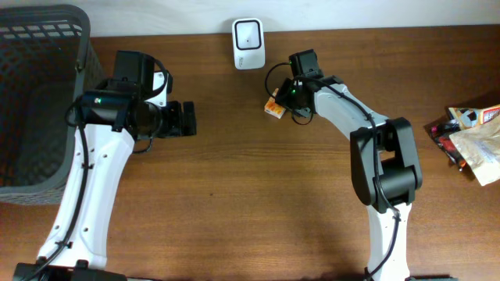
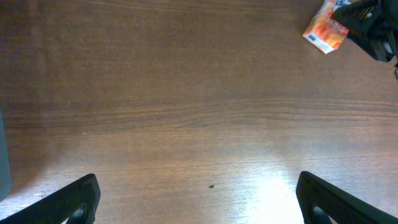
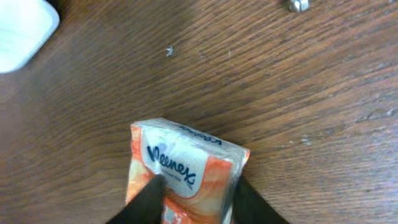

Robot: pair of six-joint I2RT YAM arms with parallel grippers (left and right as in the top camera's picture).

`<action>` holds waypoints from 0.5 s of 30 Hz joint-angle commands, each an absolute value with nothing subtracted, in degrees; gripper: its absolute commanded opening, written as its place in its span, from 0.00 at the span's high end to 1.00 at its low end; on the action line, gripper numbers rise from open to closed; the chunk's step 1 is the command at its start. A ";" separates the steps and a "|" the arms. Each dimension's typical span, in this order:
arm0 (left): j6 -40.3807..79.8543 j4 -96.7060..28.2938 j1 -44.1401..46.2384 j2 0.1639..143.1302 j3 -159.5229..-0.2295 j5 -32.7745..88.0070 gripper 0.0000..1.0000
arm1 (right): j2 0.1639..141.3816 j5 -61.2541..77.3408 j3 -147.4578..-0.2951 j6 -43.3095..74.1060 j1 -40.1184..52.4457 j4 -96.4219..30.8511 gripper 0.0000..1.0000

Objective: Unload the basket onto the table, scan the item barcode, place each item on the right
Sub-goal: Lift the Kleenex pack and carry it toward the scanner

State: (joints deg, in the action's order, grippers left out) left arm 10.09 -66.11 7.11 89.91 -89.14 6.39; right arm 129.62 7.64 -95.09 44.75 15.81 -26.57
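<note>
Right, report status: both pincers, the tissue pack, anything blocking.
Left pincer open, empty. Right pincer shut on tissue pack, short of the white scanner. Nothing between pack and scanner.

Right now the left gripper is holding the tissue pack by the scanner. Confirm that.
Wrong arm: it is the right gripper that is holding the tissue pack by the scanner. The right wrist view shows it closed on the pack from both sides. The left gripper stands open over the table.
</note>
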 commanded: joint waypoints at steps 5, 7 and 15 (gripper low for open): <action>9.37 -66.02 7.20 89.93 -89.10 6.00 0.01 | 131.72 15.31 -95.61 43.77 14.13 -27.18 0.96; 9.37 -66.02 7.20 89.93 -89.10 6.00 0.01 | 131.39 24.60 -95.83 40.95 11.64 -26.13 0.96; 9.37 -66.02 7.20 89.93 -89.10 6.00 0.01 | 131.07 73.17 -95.83 25.45 3.40 -21.76 0.96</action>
